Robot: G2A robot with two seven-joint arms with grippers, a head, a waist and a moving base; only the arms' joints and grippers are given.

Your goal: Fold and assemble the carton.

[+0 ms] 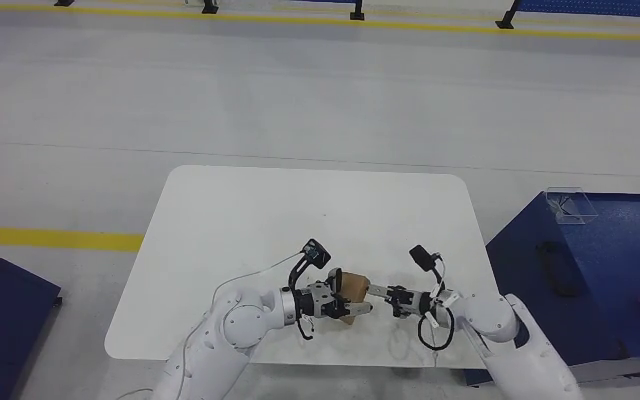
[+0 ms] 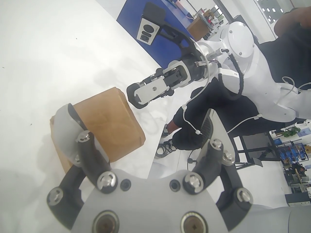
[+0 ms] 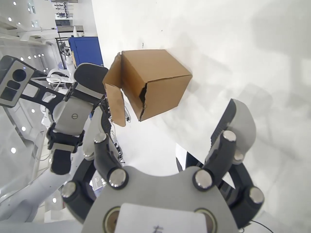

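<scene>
A small brown carton (image 1: 351,288) lies on the white table (image 1: 300,210) near its front edge, between my two grippers. It is folded into a cube (image 3: 155,83); one side flap (image 3: 116,103) hangs open and a corner seam gapes. My left gripper (image 1: 338,303) is open, with one finger (image 2: 64,127) lying against the carton's side (image 2: 109,127) by the loose flap. My right gripper (image 1: 379,292) is open too, a short way from the opposite side. In the left wrist view the right gripper (image 2: 136,96) has its tips just off the carton's corner.
A blue cabinet (image 1: 570,270) stands beside the table on the right, with a clear container (image 1: 568,205) on top. A dark blue block (image 1: 20,300) is off the left side. The table's front edge (image 1: 300,360) runs just behind both grippers.
</scene>
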